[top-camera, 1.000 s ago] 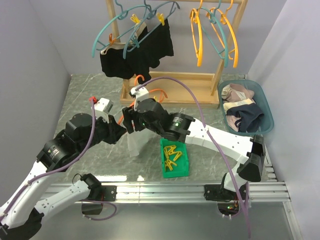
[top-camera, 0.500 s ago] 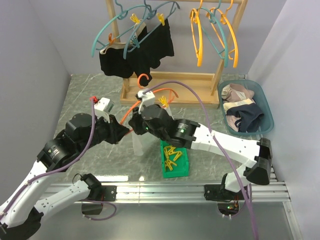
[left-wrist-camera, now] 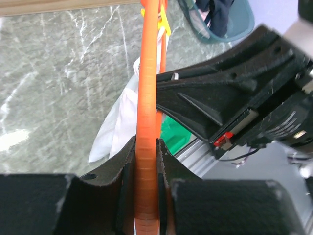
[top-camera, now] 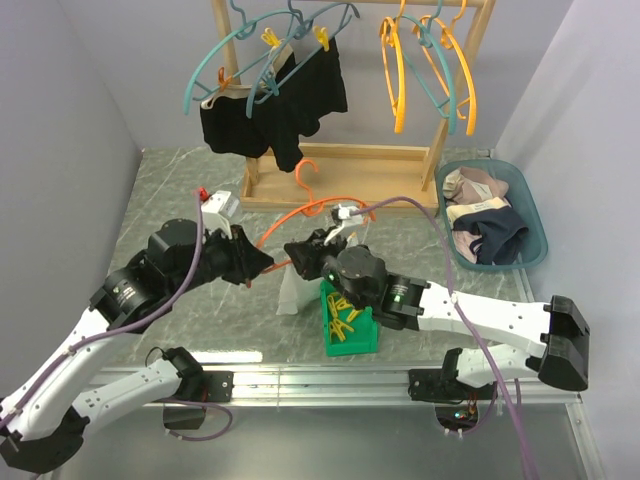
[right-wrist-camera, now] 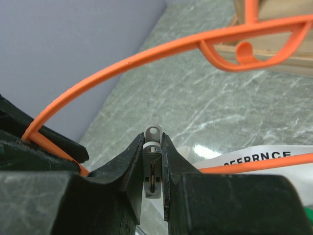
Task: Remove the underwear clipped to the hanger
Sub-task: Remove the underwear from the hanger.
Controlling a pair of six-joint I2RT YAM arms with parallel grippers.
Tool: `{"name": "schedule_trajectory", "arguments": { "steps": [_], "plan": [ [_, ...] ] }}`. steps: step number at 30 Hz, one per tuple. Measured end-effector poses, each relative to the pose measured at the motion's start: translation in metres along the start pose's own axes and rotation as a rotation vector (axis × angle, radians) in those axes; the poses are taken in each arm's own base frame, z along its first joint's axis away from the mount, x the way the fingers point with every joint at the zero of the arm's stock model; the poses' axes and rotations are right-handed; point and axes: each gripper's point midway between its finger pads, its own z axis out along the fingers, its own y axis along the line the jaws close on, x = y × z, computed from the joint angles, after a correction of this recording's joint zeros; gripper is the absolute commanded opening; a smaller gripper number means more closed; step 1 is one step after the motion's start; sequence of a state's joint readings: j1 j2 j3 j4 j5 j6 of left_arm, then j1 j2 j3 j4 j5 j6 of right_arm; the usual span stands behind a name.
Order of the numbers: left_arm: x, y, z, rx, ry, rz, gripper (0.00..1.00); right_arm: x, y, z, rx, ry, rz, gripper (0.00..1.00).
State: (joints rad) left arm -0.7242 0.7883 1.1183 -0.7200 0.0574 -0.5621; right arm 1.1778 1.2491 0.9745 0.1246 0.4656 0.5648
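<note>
White underwear point(top-camera: 288, 291) dangles from orange hanger point(top-camera: 296, 213); black pairs point(top-camera: 268, 112) hang on teal hangers point(top-camera: 213, 72).

Black lettering, roughly "OFERRNCE", on the white underwear point(right-wrist-camera: 274, 152) band

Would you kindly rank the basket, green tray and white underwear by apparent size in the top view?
Largest to smallest:
1. basket
2. green tray
3. white underwear
The right arm hides part of the tray and underwear, so those two are less certain.
</note>
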Motion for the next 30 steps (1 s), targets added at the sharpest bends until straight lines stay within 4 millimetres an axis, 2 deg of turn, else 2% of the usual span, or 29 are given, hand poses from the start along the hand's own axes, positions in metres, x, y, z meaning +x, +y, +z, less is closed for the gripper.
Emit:
{"name": "schedule_trajectory", "arguments": {
  "steps": [8,9,10,12,13,14,15,16,20,22,25,30],
  "plan": [
    [-0.012,-0.007,0.007,0.01,-0.04,-0.084,0.0,-0.008,-0.014,-0.008,-0.011,-0.16,0.085,0.0],
    [-0.013,-0.007,0.008,0.007,-0.048,-0.092,0.0,-0.01,-0.015,-0.009,-0.006,-0.174,0.095,0.05],
    [-0.016,-0.007,0.009,0.005,-0.058,-0.102,0.0,-0.011,-0.015,-0.009,-0.001,-0.186,0.105,0.21],
    [-0.02,-0.008,0.009,0.004,-0.076,-0.113,0.0,-0.014,-0.015,-0.01,0.004,-0.2,0.119,0.37],
    [-0.022,-0.006,0.01,-0.006,-0.088,-0.112,0.0,-0.014,-0.015,-0.01,0.009,-0.203,0.121,0.53],
    [-0.024,-0.004,0.01,-0.017,-0.099,-0.112,0.0,-0.014,-0.017,-0.01,0.016,-0.202,0.129,0.61],
    [-0.028,0.0,0.01,-0.037,-0.118,-0.112,0.0,-0.011,-0.02,-0.01,0.028,-0.193,0.118,0.73],
    [-0.032,0.005,0.011,-0.057,-0.137,-0.111,0.0,-0.007,-0.024,-0.011,0.044,-0.178,0.105,0.78],
    [-0.046,0.011,0.013,-0.097,-0.175,-0.081,0.0,0.007,-0.034,-0.012,0.099,-0.105,0.063,0.82],
    [-0.045,0.014,0.016,-0.11,-0.166,-0.054,0.0,0.006,-0.034,-0.014,0.118,-0.077,0.05,0.83],
    [-0.042,0.024,0.019,-0.153,-0.153,-0.011,0.0,-0.011,-0.025,-0.017,0.131,-0.062,0.05,0.83],
    [-0.038,0.042,0.014,-0.234,-0.152,0.043,0.0,-0.053,0.002,-0.023,0.133,-0.055,0.063,0.84]
  ]
}}
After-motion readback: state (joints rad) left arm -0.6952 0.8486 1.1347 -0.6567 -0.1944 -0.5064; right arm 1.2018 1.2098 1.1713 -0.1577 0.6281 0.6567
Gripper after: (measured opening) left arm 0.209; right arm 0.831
